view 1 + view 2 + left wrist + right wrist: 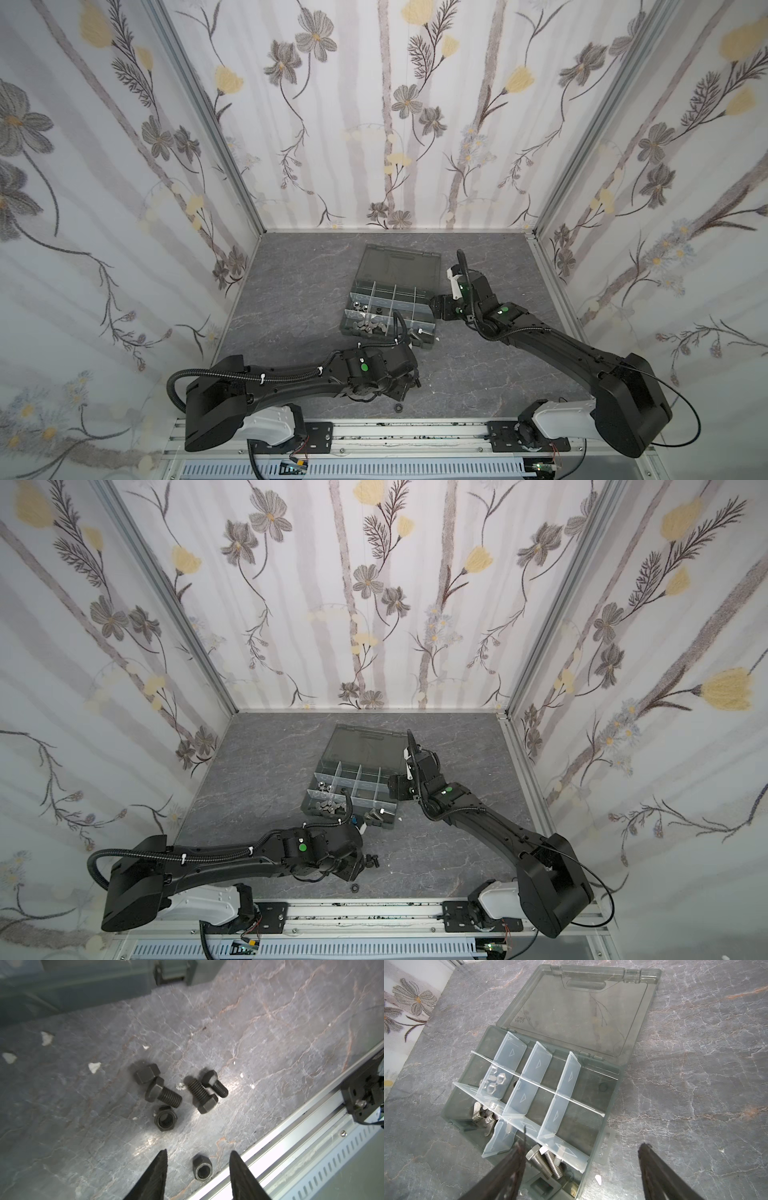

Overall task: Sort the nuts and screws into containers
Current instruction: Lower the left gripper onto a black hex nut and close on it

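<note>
Both top views look steeply down on the whole table [291, 291]; wrist views sit close.

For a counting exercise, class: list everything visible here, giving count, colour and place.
box: one, dark grey, lid open, mid table
loose bolts: three, black, near the front rail
loose nuts: three, black, beside those bolts
boxed bolts: at least two, silver, one cell
hex nuts: at least two, silver, another cell
wing nuts: several, silver, another cell
flecks: several, white, scattered
left gripper: one, black, open near a loose nut
right gripper: one, black, open at the box's edge

Organiser box [72, 987] blurred, edge-cropped
</note>
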You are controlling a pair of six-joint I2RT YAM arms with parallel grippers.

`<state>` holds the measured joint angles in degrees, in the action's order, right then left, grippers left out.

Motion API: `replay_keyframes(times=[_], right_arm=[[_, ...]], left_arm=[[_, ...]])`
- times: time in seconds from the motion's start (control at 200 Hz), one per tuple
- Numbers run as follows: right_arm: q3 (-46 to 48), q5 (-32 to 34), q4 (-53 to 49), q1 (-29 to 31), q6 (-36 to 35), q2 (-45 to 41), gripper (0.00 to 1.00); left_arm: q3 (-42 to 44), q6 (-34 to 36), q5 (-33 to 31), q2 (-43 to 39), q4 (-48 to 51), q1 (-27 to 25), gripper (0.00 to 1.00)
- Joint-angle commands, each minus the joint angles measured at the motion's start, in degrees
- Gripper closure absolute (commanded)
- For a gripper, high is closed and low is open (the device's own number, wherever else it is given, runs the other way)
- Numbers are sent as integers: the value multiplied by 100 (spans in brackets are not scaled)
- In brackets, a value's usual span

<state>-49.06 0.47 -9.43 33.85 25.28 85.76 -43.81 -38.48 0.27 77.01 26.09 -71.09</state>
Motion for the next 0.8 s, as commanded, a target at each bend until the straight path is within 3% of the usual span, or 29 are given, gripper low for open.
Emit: replay_keyframes(times=[0.0,0.385,0.794], right_arm=[[36,-12,304,-10,73,-41,16],[235,-12,353,-67,107,-169,15],[253,-41,365,-74,134,-182,15]], left_arm=[[-58,-145,135,180,141,-151,51],[-62,-230,366,577,225,-360,58],[-101,-160,440,884,307,-463,59]])
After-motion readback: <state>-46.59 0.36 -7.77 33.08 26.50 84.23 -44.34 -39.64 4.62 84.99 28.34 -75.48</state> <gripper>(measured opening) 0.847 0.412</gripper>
